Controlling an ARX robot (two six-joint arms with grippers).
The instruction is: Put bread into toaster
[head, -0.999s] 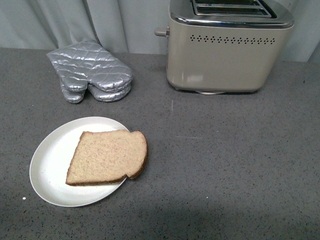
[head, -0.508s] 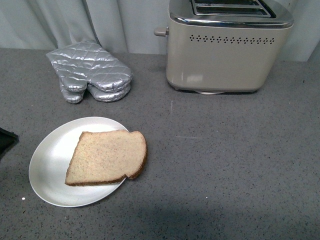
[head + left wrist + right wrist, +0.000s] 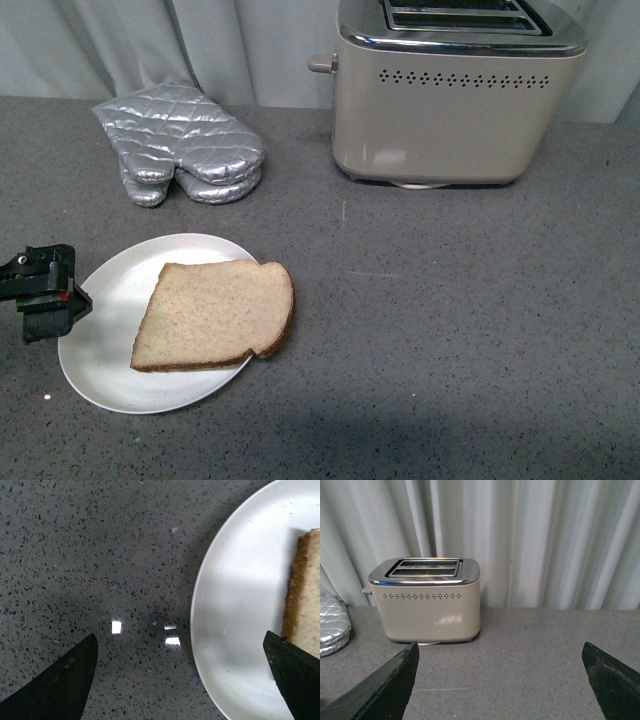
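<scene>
- Hanging at the left edge of the front view, my left tool (image 3: 45, 290) sits just over the left rim of the plate (image 3: 105, 300), with its fingers spread wide and nothing held.
- From the left wrist, the left tool (image 3: 179, 636) straddles the plate (image 3: 235, 605) rim. One finger is over the speckled tabletop (image 3: 75, 555), and the other is near the crust of the bread (image 3: 305, 590).
- The bread (image 3: 215, 315) lies flat on the plate, right of my left tool in the front view. Its long axis runs roughly left to right, with the rounded top overhanging the plate's right rim.
- I judge my left arm the nearer one. The move ahead turns on taking the plate's left rim to shift the plate rightward with the bread on it.
- My right tool (image 3: 500, 645) is also released and carries nothing. It does not show in the front view, and its camera looks at the toaster (image 3: 427, 605) against a pale pleated curtain (image 3: 545, 540).
- The toaster (image 3: 445, 120) stands at the upper right of the front view, well apart from the bread. It is boxy and beige, with a chrome top, two slots, a row of vent holes and a side lever.
- The bread looks soft and porous, with a darker crust, and I expect it to bend if pinched hard.
- The plate is smooth, glossy white, the tabletop (image 3: 450, 330) is grey and grainy, and the quilted silver oven mitts (image 3: 180, 145) sit at upper left.
</scene>
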